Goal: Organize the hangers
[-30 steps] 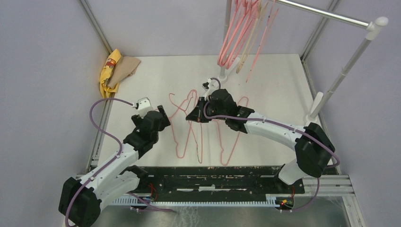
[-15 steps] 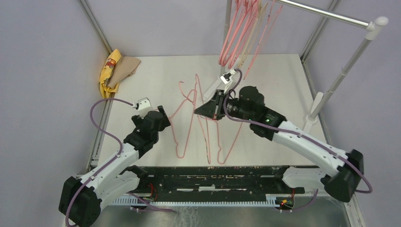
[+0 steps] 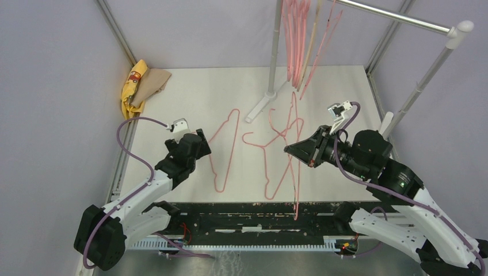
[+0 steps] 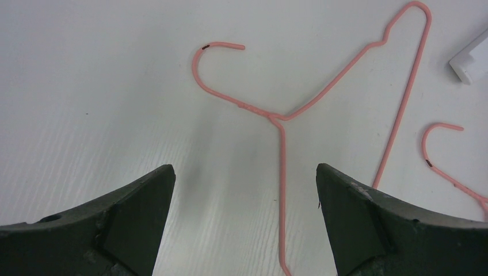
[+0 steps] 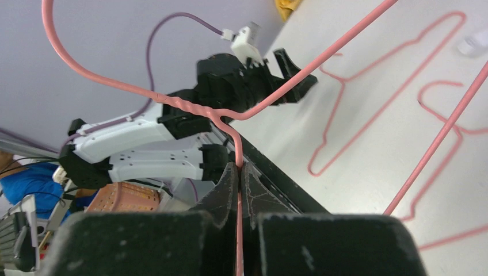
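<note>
My right gripper (image 3: pixel 290 148) is shut on a thin pink wire hanger (image 3: pixel 297 184) and holds it up off the table, edge-on in the top view. In the right wrist view my fingertips (image 5: pixel 237 172) pinch the wire just below its twisted neck (image 5: pixel 190 106). Two more thin pink hangers lie flat on the white table: one on the left (image 3: pixel 236 111) and one in the middle (image 3: pixel 266 147). My left gripper (image 3: pixel 198 144) is open and empty, low over the left hanger's hook end. Several pink and beige hangers (image 3: pixel 296 46) hang from the rail.
The silver rail (image 3: pixel 397 17) on white posts crosses the back right, and its white foot (image 3: pixel 259 106) rests by the lying hangers. Yellow and tan cloths (image 3: pixel 138 83) lie at the back left corner. A black strip (image 3: pixel 253 218) runs along the near edge.
My right arm has swung right, lifting the pink hanger off the table. The hanging hangers have swung back to straight. My left arm has barely moved.
</note>
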Robot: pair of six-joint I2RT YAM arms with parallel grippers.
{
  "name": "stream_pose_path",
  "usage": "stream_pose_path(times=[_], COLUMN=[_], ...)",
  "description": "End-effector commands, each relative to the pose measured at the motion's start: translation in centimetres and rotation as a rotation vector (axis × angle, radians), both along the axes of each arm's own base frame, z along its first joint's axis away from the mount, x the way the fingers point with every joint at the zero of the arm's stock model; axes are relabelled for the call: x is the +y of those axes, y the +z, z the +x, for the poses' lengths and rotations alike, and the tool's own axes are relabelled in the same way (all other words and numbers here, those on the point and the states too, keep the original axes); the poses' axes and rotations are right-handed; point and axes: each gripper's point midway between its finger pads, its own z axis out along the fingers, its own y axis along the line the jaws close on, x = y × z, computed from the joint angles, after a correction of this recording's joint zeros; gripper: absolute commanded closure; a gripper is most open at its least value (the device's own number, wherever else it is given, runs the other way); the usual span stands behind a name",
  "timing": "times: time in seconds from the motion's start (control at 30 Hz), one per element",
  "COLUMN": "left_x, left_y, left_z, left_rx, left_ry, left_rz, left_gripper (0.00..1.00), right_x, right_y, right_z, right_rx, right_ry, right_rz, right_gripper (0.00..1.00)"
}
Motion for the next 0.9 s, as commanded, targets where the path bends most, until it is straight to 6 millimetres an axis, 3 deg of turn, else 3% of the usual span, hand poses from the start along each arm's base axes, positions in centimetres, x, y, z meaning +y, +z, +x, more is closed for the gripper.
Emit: stream_pose_path(times=[0.0, 0.13, 0.37, 0.57, 0.87], left_x=[-1.0, -1.0, -1.8, -2.0, -2.7], left_y=[1.9, 1.6, 1.3, 2.1, 4.1], left_z=[1.3, 1.2, 1.3, 1.7, 2.2], left_rx=[-0.083, -0.081, -0.078, -0.088, -0.121], left_ry=[0.008, 0.004, -0.030, -0.043, -0.066], left_rz=[-0.079, -0.075, -0.093, -0.087, -0.109], left_gripper=[0.01, 0.01, 0.01, 0.01, 0.01], right_x=[-2.6, -4.3, -10.2, -12.4, -9.5], right_y=[-2.1, -4.2, -5.8, -2.1, 4.6], right_z=[-0.9, -1.4, -2.2, -1.8, 1.5], right_rx=[0.052, 0.090, 0.085, -0.013, -0.126], right_ry=[-0.068, -0.123, -0.317, -0.407, -0.400], right_rz=[-0.043, -0.059, -0.073, -0.018, -0.042], right_gripper=[0.99, 0.99, 0.99, 0.99, 0.99])
